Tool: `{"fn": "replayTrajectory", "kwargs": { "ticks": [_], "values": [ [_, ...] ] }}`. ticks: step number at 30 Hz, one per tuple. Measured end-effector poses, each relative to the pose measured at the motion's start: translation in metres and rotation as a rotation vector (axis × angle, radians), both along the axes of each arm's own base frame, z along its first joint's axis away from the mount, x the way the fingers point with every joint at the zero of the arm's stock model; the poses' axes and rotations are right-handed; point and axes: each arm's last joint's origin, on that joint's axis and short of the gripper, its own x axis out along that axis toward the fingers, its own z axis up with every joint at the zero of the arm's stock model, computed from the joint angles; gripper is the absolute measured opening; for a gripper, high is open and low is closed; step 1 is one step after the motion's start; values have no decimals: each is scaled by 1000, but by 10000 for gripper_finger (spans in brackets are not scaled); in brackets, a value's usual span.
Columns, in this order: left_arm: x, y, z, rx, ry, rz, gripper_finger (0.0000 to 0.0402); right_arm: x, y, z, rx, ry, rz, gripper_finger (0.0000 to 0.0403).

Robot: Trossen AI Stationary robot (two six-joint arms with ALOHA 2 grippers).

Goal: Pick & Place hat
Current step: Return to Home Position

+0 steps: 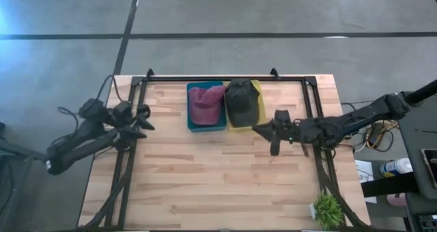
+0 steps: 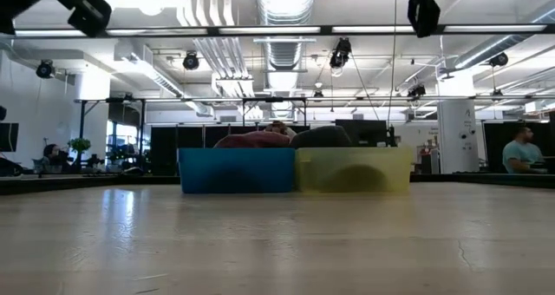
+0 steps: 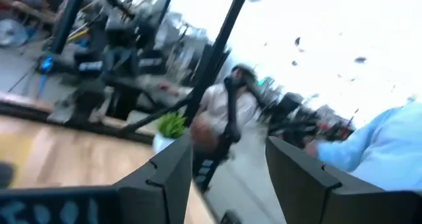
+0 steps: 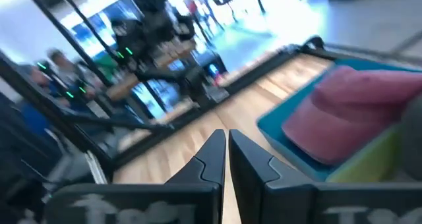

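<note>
Red cap (image 1: 206,102) in blue bin (image 1: 191,127), black cap (image 1: 240,102) in yellow bin (image 1: 259,89); bins touching at table's (image 1: 218,184) far edge. Left gripper (image 1: 143,121) spread, near left edge. Right gripper (image 1: 263,129) pressed together, empty, just beside yellow bin. Risk: a wide swing home clips that bin.

The pale planked wooden worktop (image 1: 205,181) carries a blue rectangular plastic bin (image 1: 190,112) and a yellow rectangular plastic bin (image 1: 260,106), touching side by side near its far edge. A small green plant (image 1: 327,209) seems to stand at one near corner.
</note>
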Motion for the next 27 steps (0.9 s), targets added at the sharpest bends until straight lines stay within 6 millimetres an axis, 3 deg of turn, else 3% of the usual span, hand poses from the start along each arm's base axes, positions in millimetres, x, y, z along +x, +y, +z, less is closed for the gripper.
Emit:
{"fn": "replayTrajectory", "kwargs": {
  "ticks": [4, 9, 23, 27],
  "values": [
    [-3, -1, -16, -41, -114, -8, 186, -6, -6, -25, -2, -156, -2, 18],
    [-1, 0, -39, -119, -92, -4, 186, -23, -18, -57, 22, -237, -9, 18],
    [12, 8, -87, -201, 43, 7, 186, -73, -39, -103, 23, -271, -82, 18],
    [12, 7, -95, -239, 112, 5, 186, -78, -41, -117, 6, -188, -107, 18]
  ]
}}
